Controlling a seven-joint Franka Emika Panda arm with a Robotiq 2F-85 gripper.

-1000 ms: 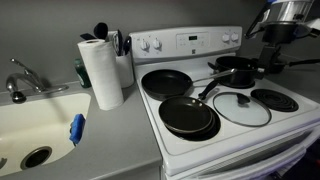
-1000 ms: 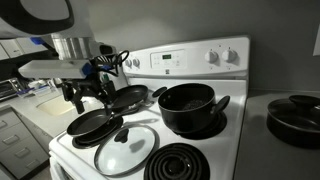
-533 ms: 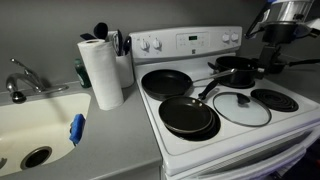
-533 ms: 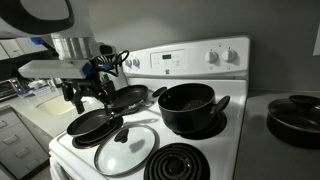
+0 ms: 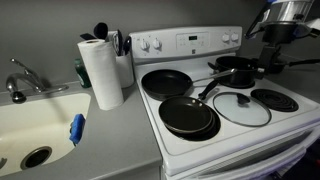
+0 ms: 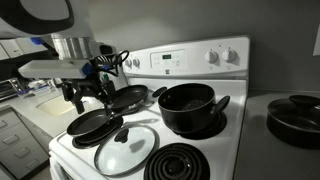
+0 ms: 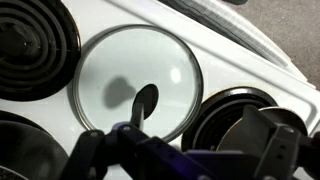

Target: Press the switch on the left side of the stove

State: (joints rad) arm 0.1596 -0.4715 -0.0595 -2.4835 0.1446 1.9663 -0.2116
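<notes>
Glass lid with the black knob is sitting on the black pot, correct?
No. The glass lid lies flat on the stove, at its front, not on the black pot, which stands uncovered behind it; an exterior view shows this.

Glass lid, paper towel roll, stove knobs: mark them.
glass lid [image 7: 120, 70], wrist view, clear glass
paper towel roll [image 5: 101, 72], in an exterior view, its side
stove knobs [image 5: 146, 44], in an exterior view, one left knob
</notes>
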